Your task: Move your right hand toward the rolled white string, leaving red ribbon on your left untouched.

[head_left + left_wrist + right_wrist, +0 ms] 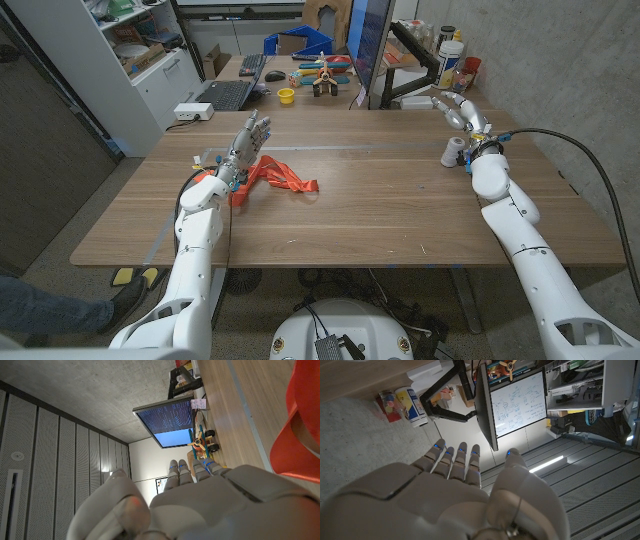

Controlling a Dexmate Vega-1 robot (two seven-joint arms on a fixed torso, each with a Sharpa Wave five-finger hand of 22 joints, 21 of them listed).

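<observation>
The big brown wooden worktop (pixel 380 215) holds everything. Behind it stands a dark flat computer screen (pixel 368 45) on a black stand, and a black keyboard (pixel 224 95) lies on a desk farther back.

The robot's left hand (pixel 243 140) is up above the worktop with its fingers straight and apart, holding nothing. Just beside it, toward the middle of the worktop, lies the long floppy red ribbon (pixel 280 178) in a loose heap. No hand touches it.

The robot's right hand (pixel 458 110) is up near the far right corner, fingers spread out, holding nothing. The small rolled white string (pixel 455 153) sits on the worktop just below that hand, close beside the wrist, well apart from the ribbon.
</observation>
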